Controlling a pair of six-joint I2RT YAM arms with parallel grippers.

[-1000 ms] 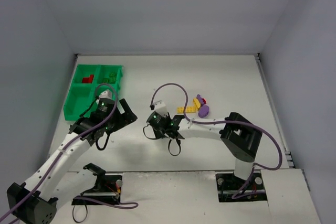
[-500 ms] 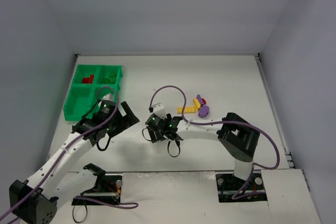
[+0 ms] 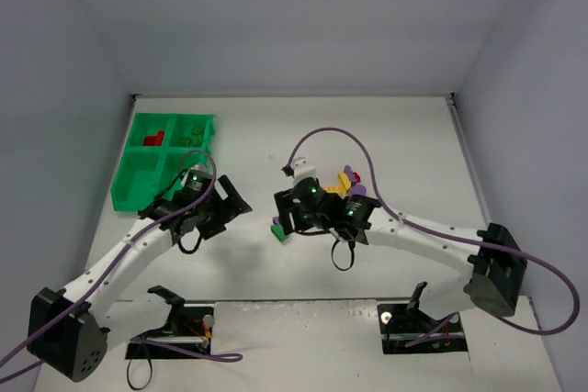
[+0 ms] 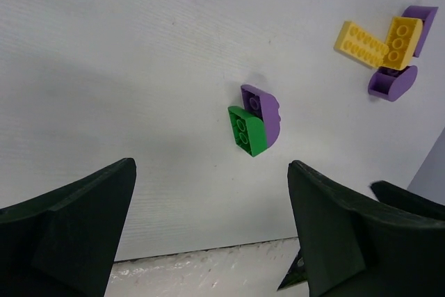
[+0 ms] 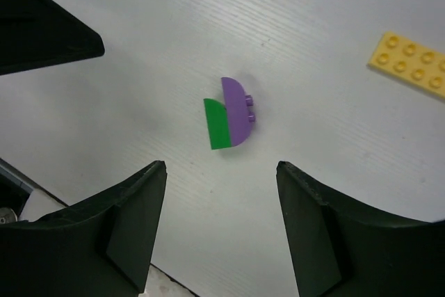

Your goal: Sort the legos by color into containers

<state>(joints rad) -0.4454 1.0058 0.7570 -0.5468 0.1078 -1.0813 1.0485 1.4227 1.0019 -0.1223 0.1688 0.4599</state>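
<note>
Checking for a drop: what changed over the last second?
Right gripper rose, uncovering a green-purple pair beneath it; whether it was held is unclear. Left gripper crept right. Tray and yellow-purple pile stayed put.

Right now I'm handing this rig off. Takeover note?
Left gripper: open, empty.
Right gripper: open, empty.
Both hover over a green-and-purple pair, two bricks touching side by side, flat on the table.
Done: red bricks and green bricks sit in the two far compartments of the tray.
Left: separate and sort that pair. Then sort the yellow and purple pile beyond it.
</note>
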